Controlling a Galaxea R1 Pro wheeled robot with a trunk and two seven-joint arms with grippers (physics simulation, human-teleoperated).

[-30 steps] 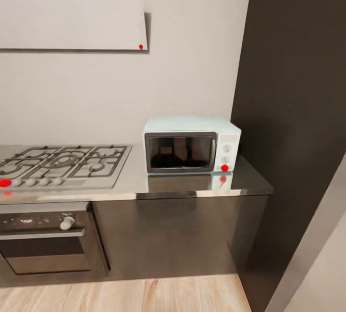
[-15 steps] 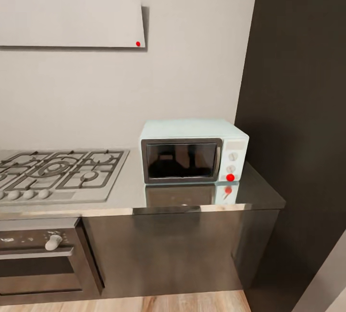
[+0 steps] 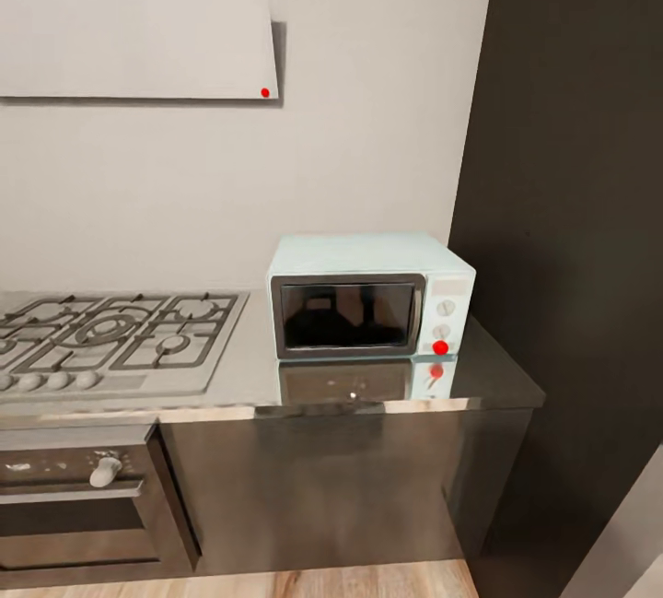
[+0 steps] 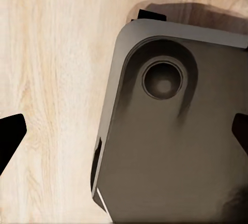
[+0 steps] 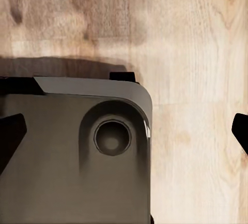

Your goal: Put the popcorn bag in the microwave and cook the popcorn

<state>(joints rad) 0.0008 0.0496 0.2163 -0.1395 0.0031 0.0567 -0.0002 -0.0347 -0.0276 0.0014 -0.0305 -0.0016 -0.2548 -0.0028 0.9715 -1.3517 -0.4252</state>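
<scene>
facing the microwave, with the popcorn bag yet to be found

in the head view the microwave [image 3: 371, 295] sat right of centre on the grey surface [image 3: 249, 377], its dark glass door closed, with the gas hob [image 3: 110, 335] at the left edge, the white hood [image 3: 138, 31] in the upper left and the black oven [image 3: 78, 510] at lower left. no popcorn bag could be seen on this stretch, so the step in hand looked like searching or approaching. both wrist views looked down at the wooden floor [image 4: 51, 79] and the robot's dark base [image 5: 67, 157]; the left gripper [image 4: 124, 133] and right gripper [image 5: 124, 131] had their jaws wide apart, holding nothing. the next move likely called for locating the bag elsewhere along the surface.
</scene>
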